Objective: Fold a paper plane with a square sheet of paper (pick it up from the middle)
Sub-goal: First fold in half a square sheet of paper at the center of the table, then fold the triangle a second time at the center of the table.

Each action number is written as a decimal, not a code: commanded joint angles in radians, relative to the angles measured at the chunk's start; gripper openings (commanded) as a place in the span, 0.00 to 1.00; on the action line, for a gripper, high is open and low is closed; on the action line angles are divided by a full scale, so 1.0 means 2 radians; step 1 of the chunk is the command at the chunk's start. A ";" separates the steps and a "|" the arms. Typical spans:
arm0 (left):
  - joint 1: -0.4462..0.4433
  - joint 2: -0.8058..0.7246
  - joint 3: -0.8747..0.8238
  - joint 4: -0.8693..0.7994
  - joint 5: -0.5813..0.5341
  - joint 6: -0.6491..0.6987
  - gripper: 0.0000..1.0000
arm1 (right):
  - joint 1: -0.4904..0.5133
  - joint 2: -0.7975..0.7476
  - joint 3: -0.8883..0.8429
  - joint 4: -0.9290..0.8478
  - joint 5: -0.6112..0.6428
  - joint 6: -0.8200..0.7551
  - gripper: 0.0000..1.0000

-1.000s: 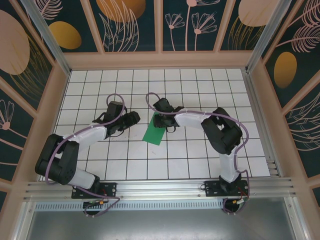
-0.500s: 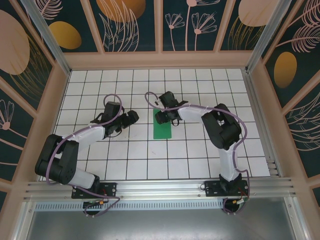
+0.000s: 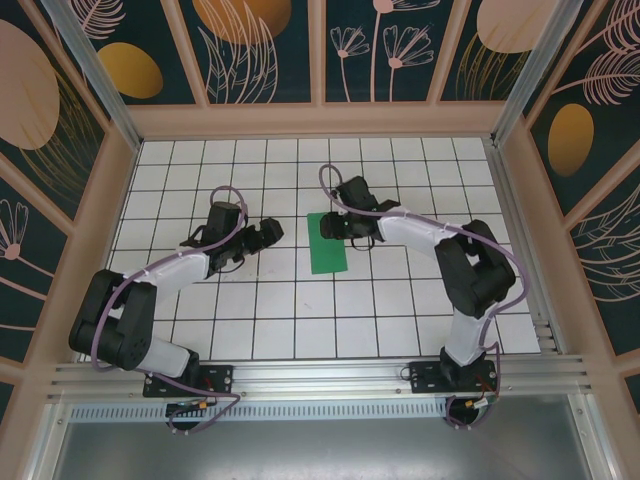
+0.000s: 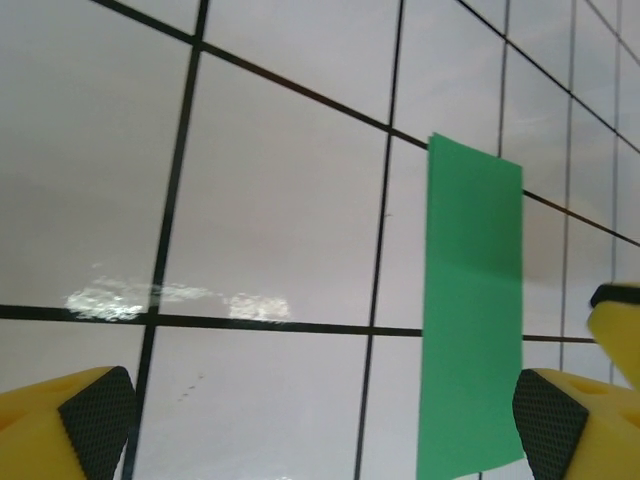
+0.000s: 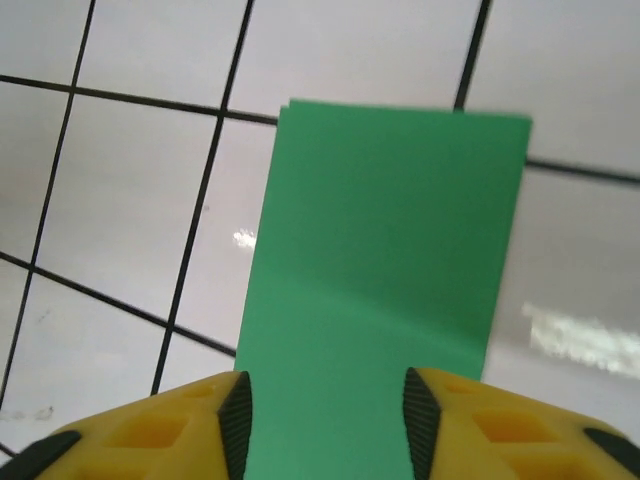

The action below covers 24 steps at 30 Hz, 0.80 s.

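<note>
The square sheet of paper [image 3: 327, 243] is folded to a narrow bright green rectangle that lies flat on the white grid table [image 3: 300, 310], near the middle. My right gripper [image 3: 337, 227] hovers over its far end, open. In the right wrist view the paper [image 5: 390, 230] runs under and between the fingers of that gripper [image 5: 325, 420], with nothing pinched. My left gripper [image 3: 272, 233] stands wide open about one tile left of the sheet. In the left wrist view the paper [image 4: 472, 300] lies beside the right pad [image 4: 545, 420] of this gripper [image 4: 320, 425].
Wooden rails and patterned walls [image 3: 320, 120] box in the table on three sides. The aluminium rail [image 3: 320, 380] with both arm bases runs along the near edge. Bare grid tiles lie all around the sheet.
The green sheet has turned from tilted to straight and slid a little farther away. My right arm swung to the right with it. My left gripper's fingers spread wider.
</note>
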 commanded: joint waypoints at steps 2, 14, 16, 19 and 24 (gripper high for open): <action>0.003 -0.012 -0.016 0.034 0.027 -0.005 0.99 | 0.022 -0.001 -0.043 -0.005 -0.029 0.079 0.38; 0.004 -0.001 -0.024 0.039 0.033 0.004 0.99 | 0.058 0.054 -0.040 0.005 -0.035 0.146 0.34; 0.004 0.001 -0.029 0.046 0.035 -0.001 0.99 | 0.067 0.065 -0.026 0.014 -0.055 0.155 0.34; 0.004 0.002 -0.037 0.056 0.041 -0.011 0.98 | 0.069 0.071 -0.003 0.024 -0.067 0.162 0.33; 0.003 -0.005 -0.054 0.079 0.056 -0.025 0.98 | 0.059 0.031 0.011 0.014 -0.002 0.139 0.35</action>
